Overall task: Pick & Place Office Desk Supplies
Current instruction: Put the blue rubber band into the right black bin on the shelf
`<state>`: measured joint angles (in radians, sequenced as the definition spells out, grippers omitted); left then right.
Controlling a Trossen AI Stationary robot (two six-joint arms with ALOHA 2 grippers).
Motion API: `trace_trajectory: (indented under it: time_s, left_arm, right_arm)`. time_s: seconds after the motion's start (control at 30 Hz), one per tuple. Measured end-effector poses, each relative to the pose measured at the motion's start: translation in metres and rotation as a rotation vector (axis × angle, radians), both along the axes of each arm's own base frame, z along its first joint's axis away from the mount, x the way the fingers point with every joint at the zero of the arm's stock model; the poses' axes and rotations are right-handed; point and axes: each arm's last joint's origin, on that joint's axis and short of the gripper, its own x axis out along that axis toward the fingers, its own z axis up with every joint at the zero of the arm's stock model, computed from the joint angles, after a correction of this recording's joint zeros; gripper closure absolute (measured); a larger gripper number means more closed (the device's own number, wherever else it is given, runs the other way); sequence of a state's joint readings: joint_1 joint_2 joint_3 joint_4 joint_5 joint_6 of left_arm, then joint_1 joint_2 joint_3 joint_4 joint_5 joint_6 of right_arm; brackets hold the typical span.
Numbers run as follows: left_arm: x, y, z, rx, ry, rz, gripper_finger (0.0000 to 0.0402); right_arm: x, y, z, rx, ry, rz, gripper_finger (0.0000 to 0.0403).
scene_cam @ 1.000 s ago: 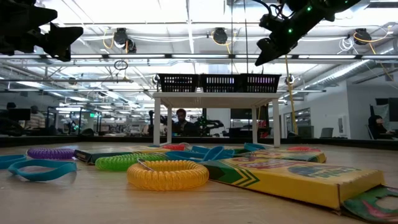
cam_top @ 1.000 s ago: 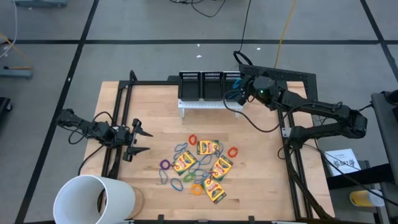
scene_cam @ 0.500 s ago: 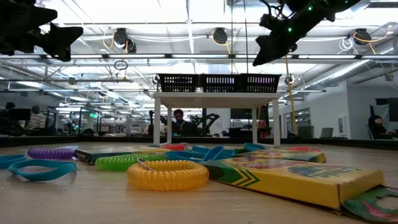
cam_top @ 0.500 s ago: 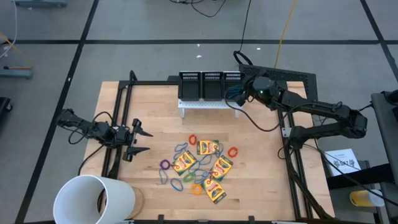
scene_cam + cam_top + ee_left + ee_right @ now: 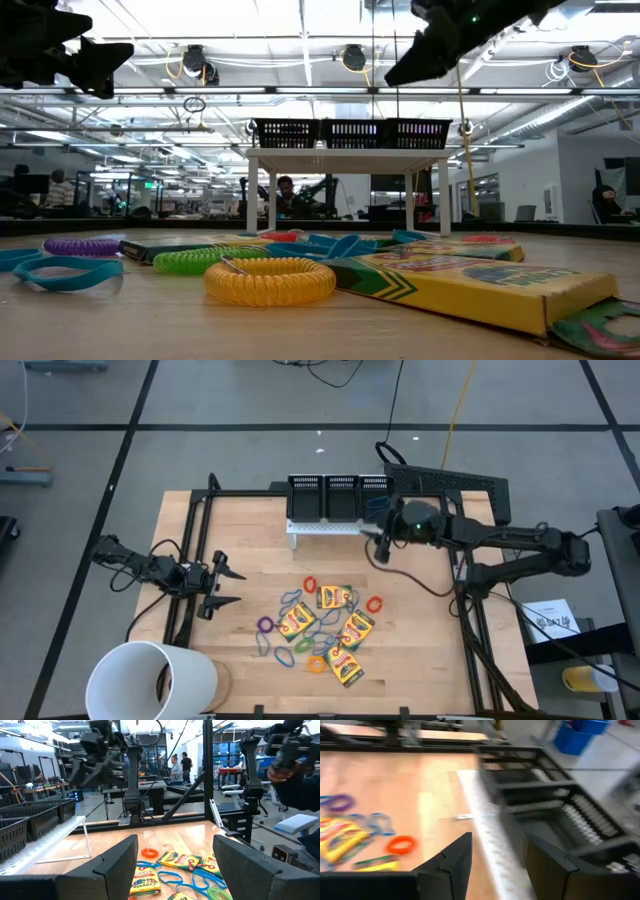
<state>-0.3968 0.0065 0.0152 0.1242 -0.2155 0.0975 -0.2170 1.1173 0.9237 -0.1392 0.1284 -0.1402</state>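
Observation:
Several yellow-and-green crayon boxes point(image 5: 335, 597) point(image 5: 297, 622) point(image 5: 357, 628) lie flat in a heap at the table's middle. Loose rubber bands lie around them: orange point(image 5: 375, 603), red point(image 5: 310, 584), purple point(image 5: 265, 625). In the low view a yellow band point(image 5: 270, 281) lies nearest. My right gripper point(image 5: 381, 547) point(image 5: 497, 851) hangs open and empty, high above the table just in front of the rack's right end, pointing slantwise down toward the heap. My left gripper point(image 5: 235, 587) point(image 5: 175, 847) waits open at the table's left, pointing level toward the heap.
Three black mesh bins point(image 5: 340, 497) stand on a white rack point(image 5: 325, 526) at the table's far edge. A large white cup point(image 5: 150, 680) lies at the near left corner. Black frame rails point(image 5: 192, 560) run along both sides. Bare wood lies between rack and heap.
My right gripper has swung from over the right-hand bin toward the table's near edge, out in front of the rack, and turned toward the heap of supplies. The supplies have not moved.

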Motion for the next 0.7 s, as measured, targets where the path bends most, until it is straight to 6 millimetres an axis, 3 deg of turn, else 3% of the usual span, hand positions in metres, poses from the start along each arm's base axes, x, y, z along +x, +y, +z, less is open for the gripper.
trace_trajectory:
  time_s: [0.37, 0.7]
  left_arm:
    - [0.0, 0.0, 0.0, 0.002, 0.0, 0.0, 0.0133]
    - [0.0, 0.0, 0.0, 0.0, 0.0, 0.0, 0.0133]
  right_arm:
    - [0.022, 0.053, -0.019, 0.01, 0.084, 0.219, 0.0248]
    - [0.048, 0.076, -0.065, 0.048, 0.262, 0.279, 0.0245]
